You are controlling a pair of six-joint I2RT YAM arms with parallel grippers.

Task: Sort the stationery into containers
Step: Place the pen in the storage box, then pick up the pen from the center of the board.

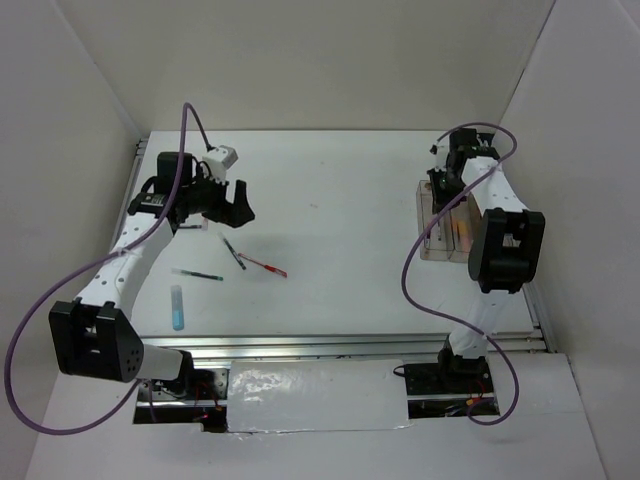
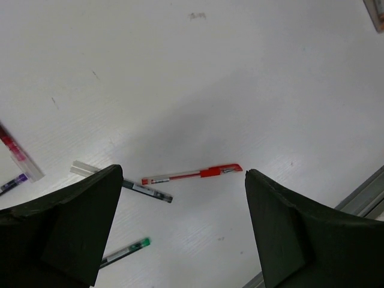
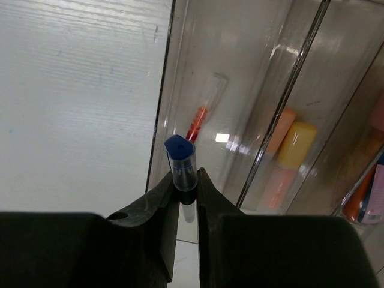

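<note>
My left gripper (image 1: 232, 205) is open and empty above the table's left half; in the left wrist view its gripper (image 2: 183, 174) hangs over a red pen (image 2: 192, 174), a dark pen (image 2: 147, 191) and a green-tipped pen (image 2: 126, 251). These also show in the top view: red pen (image 1: 264, 265), dark pen (image 1: 234, 253), green-tipped pen (image 1: 195, 273). A light-blue marker (image 1: 177, 307) lies nearer. My right gripper (image 3: 186, 177) is shut on a blue-capped pen (image 3: 180, 159), held upright over the left bin of the clear containers (image 3: 165, 90), which stand at the right (image 1: 447, 222).
The left bin holds a red pen (image 3: 198, 123). The middle bin holds an orange marker and a yellow marker (image 3: 297, 144). The right bin holds orange and pink items (image 3: 366, 198). A clear red-inked pen (image 2: 17, 153) and a purple-tipped pen (image 2: 13, 182) lie at far left.
</note>
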